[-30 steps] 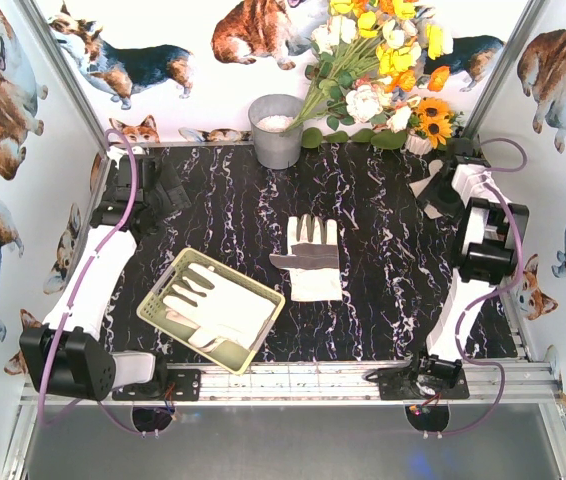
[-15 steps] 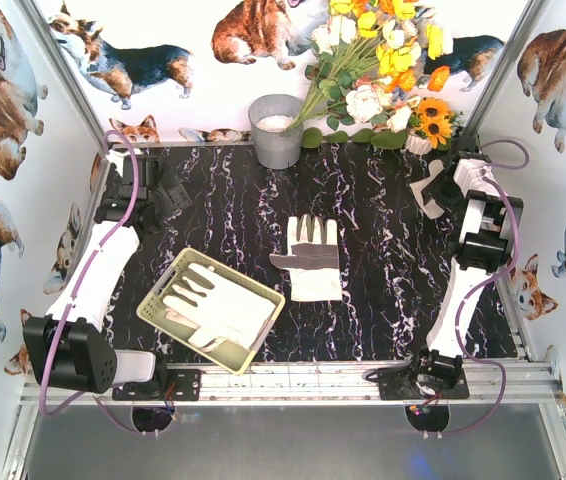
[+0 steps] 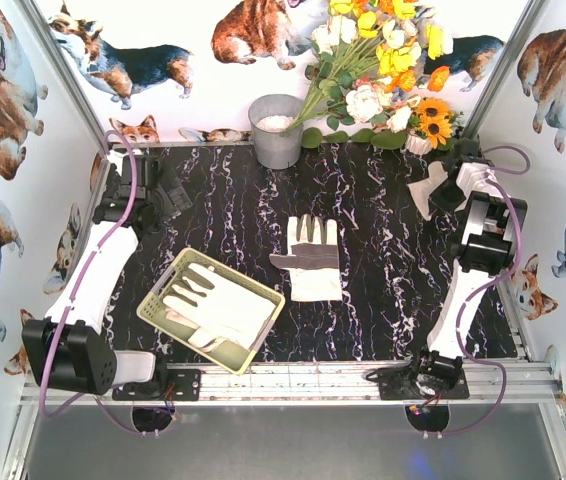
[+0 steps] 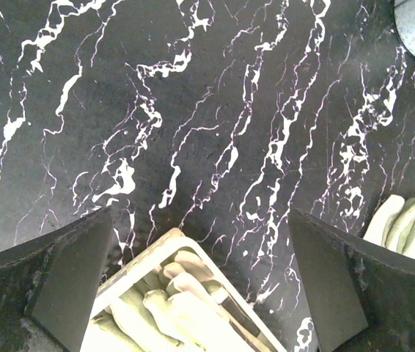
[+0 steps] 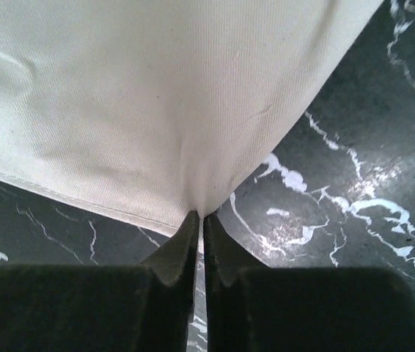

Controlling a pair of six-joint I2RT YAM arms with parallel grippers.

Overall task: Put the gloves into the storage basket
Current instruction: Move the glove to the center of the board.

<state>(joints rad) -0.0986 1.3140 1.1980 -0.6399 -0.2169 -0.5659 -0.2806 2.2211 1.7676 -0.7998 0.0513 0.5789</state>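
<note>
A white glove (image 3: 313,255) with grey patches lies flat mid-table. The pale yellow-green storage basket (image 3: 155,305) sits front left with white gloves (image 3: 218,305) inside. At the far right a cream glove (image 3: 426,188) is pinched at its edge by my right gripper (image 3: 445,190). The right wrist view shows that gripper (image 5: 200,216) shut on the cream fabric (image 5: 156,95). My left gripper (image 3: 168,195) stands open at the back left. In its wrist view the left gripper (image 4: 200,214) hangs above the basket's corner (image 4: 156,253), with glove fingers (image 4: 171,308) inside and the middle glove (image 4: 405,224) at the right edge.
A grey metal bucket (image 3: 276,130) stands at the back centre, beside a bunch of artificial flowers (image 3: 383,70). Printed walls and metal posts close in the left, right and back. An aluminium rail (image 3: 303,380) runs along the front edge.
My right gripper has shut on the edge of the cream glove at the far right, and that arm has shifted slightly towards the back. The left arm has barely moved.
</note>
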